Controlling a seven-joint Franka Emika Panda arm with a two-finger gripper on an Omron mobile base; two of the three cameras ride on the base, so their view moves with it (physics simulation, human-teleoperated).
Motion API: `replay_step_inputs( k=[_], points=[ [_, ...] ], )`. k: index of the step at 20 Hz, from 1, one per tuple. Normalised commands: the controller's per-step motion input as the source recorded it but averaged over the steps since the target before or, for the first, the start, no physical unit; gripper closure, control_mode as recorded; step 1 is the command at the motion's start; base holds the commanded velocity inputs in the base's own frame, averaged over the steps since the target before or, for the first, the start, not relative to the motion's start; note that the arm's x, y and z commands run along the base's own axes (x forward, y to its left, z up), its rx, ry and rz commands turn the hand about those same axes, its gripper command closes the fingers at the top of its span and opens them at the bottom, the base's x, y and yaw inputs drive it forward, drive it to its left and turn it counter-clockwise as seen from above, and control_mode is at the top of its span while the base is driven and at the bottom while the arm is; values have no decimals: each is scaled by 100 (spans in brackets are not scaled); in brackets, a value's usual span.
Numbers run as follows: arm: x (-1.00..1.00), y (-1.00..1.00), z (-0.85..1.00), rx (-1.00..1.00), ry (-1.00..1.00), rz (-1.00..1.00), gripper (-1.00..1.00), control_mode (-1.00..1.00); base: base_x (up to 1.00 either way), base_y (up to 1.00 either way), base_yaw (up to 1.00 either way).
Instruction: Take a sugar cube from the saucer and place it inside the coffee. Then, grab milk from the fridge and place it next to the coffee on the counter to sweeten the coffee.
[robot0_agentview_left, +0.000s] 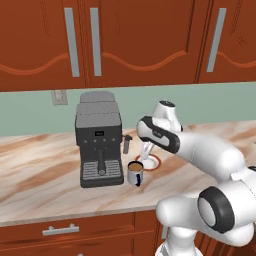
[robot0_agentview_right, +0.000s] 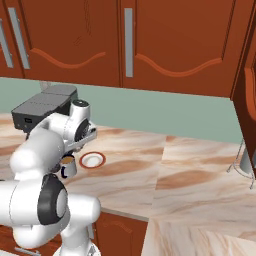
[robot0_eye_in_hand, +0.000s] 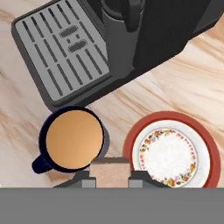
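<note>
My gripper (robot0_eye_in_hand: 110, 177) is shut on a pale brown sugar cube (robot0_eye_in_hand: 110, 171), held just past the rim of the coffee mug (robot0_eye_in_hand: 74, 139), between it and the saucer (robot0_eye_in_hand: 171, 151). The mug is white with a dark blue handle and brown liquid inside. The red-rimmed saucer lies bare beside it. On the marbled counter (robot0_agentview_left: 40, 170) the mug (robot0_agentview_left: 135, 172) stands in front of the saucer (robot0_agentview_left: 156, 163), with the gripper (robot0_agentview_left: 145, 152) hanging low over them. Mug (robot0_agentview_right: 68, 165) and saucer (robot0_agentview_right: 92, 160) also sit side by side past my arm. The milk and fridge are out of view.
A black espresso machine (robot0_agentview_left: 98, 145) stands just left of the mug, its drip tray (robot0_eye_in_hand: 61, 52) close to the gripper. Reddish-brown wall cabinets (robot0_agentview_left: 125, 40) hang overhead. A metal object (robot0_agentview_right: 245, 161) sits at the counter's far right.
</note>
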Motion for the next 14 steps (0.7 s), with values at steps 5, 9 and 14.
replay_step_inputs(
  k=[5, 9, 14],
  points=[
    [-45, 7, -15, 1, -5, 0, 100, -100, 0, 0, 0],
    [0, 30, -1, 1, -4, 0, 100, -100, 0, 0, 0],
    [0, 32, 0, 0, 0, 0, 100, -100, 0, 0, 0]
  ],
)
